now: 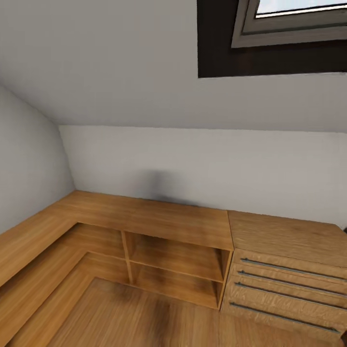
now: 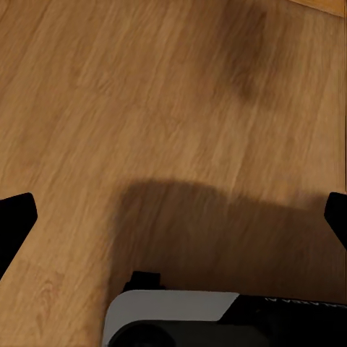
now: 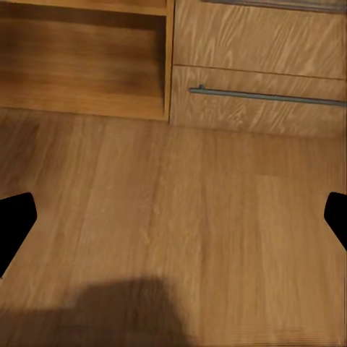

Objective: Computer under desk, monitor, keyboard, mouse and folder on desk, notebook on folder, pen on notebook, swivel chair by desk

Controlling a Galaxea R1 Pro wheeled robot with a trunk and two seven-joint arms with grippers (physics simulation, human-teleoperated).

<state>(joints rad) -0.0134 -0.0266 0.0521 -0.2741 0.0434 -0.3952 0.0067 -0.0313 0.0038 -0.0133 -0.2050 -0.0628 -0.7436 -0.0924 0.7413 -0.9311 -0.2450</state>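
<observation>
Sloped white walls and a skylight (image 1: 289, 19) close in a corner of low wooden shelving (image 1: 176, 258) beside a chest of drawers (image 1: 289, 284). None of the desk things lie ahead of you, so no direction to them, long axis or nearer arm can be judged (you look to be between stops). Your left gripper (image 2: 173, 217) and right gripper (image 3: 173, 217) hang over bare wood floor (image 3: 217, 238), jaws spread wide with nothing between them

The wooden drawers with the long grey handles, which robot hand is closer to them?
Right, most likely. The right gripper looks over floor just in front of the wooden drawers with grey bar handles. The left gripper hangs over bare wooden floor, no drawers nearby.
</observation>
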